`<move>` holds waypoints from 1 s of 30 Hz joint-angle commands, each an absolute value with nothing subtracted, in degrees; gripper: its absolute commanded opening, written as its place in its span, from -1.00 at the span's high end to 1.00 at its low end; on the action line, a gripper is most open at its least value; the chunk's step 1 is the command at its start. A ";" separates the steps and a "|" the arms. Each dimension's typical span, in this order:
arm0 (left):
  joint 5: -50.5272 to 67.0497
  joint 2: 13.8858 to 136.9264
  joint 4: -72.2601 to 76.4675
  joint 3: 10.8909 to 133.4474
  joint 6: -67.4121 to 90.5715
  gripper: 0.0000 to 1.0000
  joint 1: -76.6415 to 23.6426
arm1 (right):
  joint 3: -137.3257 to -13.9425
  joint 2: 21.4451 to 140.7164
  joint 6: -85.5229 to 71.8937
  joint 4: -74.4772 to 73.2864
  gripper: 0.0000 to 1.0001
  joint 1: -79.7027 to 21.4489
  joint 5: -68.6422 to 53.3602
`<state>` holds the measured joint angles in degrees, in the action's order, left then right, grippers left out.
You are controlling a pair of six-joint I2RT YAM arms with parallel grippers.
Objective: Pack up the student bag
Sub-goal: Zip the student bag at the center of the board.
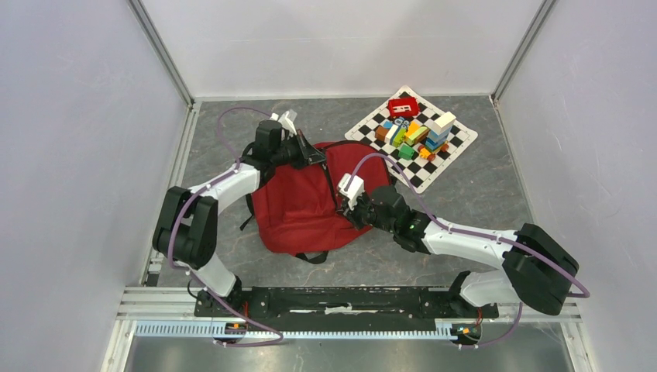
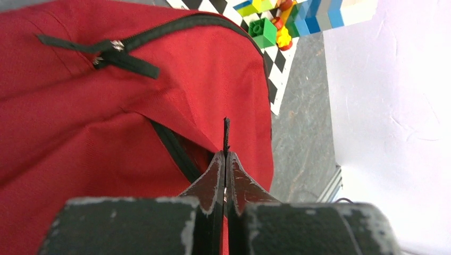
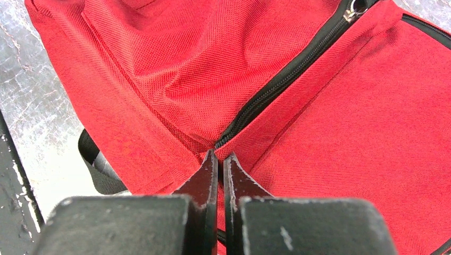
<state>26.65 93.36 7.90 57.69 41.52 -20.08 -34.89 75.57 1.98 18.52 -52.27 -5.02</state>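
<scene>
Bag dark-red coarse-woven fabric, rumpled; black zipper toothed.

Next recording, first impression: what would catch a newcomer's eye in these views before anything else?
The dark-red student bag lying flat mid-table dominates. The left claw is shut on a thin black tab at the bag's far edge; the right claw is closed at the end of a zipper on its right side. Behind it to the right, bright toy blocks crowd a checkered mat.
</scene>
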 commanded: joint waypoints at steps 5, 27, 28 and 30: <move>22.54 96.85 13.72 63.04 32.78 0.96 -16.24 | -36.81 75.39 4.34 13.48 1.00 -52.82 -7.29; 15.12 105.85 9.55 72.96 22.47 -0.22 -14.50 | -42.33 74.61 5.98 9.36 0.06 -52.73 -2.55; 14.92 104.94 9.86 72.18 22.26 -0.60 -14.50 | -43.05 74.10 5.98 9.40 -0.16 -52.69 -1.89; 14.23 102.36 10.86 70.44 21.99 -0.98 -14.50 | -44.37 73.33 5.86 9.38 -0.42 -52.16 -0.38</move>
